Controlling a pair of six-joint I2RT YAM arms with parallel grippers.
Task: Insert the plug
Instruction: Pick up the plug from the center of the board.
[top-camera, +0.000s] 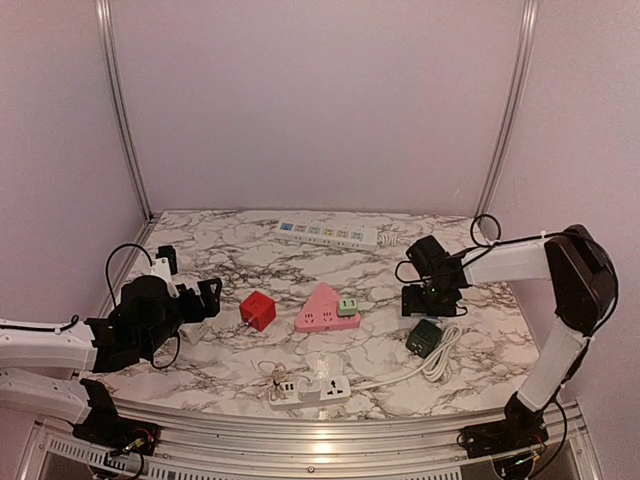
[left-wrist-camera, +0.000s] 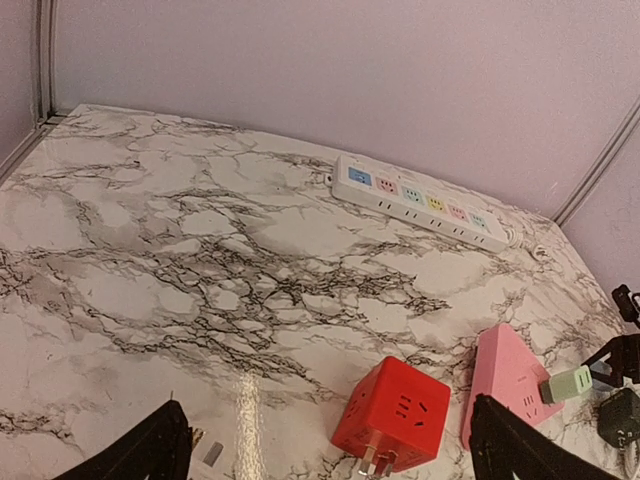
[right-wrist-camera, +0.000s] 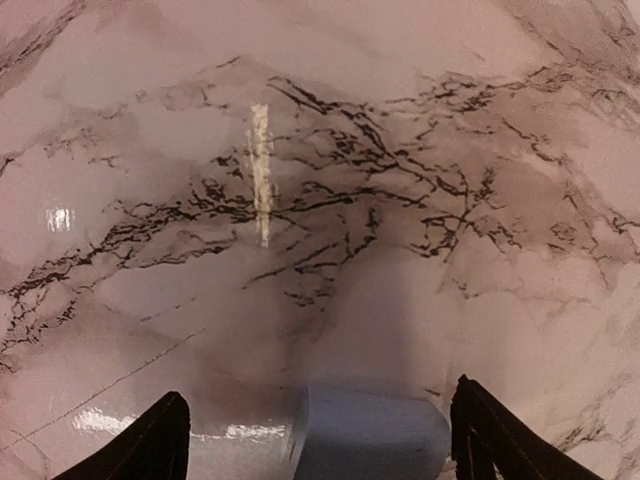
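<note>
The right gripper (right-wrist-camera: 318, 395) hangs low over the tabletop (right-wrist-camera: 330, 200), to the right of the pink socket (top-camera: 320, 310) and apart from it. In the wrist view a pale, rounded body sits between its fingers at the bottom edge. I take this for the plug (right-wrist-camera: 370, 435), though too little shows to be sure, and the top view does not show it clearly.

It looks like a hard, smooth plastic shell: light, stiff and a little slippery. It could twist in a weak hold. The flat sides of the body are the place to grip, squarely, with the prongs left free.

The right gripper is wide apart. There is clear space between the left finger and the plug. The plug's other edge lies close to the right finger, and whether they touch I cannot tell. Nothing is clamped.

A dark block (top-camera: 424, 337) lies just nearer than this gripper, right of the pink socket, with a white cable (top-camera: 440, 360) coiled beside it. The cable runs toward the front strip (top-camera: 312, 390), which lies nearer than the pink socket. A green plug (top-camera: 347, 305) sits against the pink socket's right side. The back strip (top-camera: 327, 233) lies far behind it.

The left gripper (left-wrist-camera: 328, 408), well to the left of the pink socket, is fully spread and holds nothing. The red cube (left-wrist-camera: 395, 415) lies beyond its fingers, just left of the pink socket.
</note>
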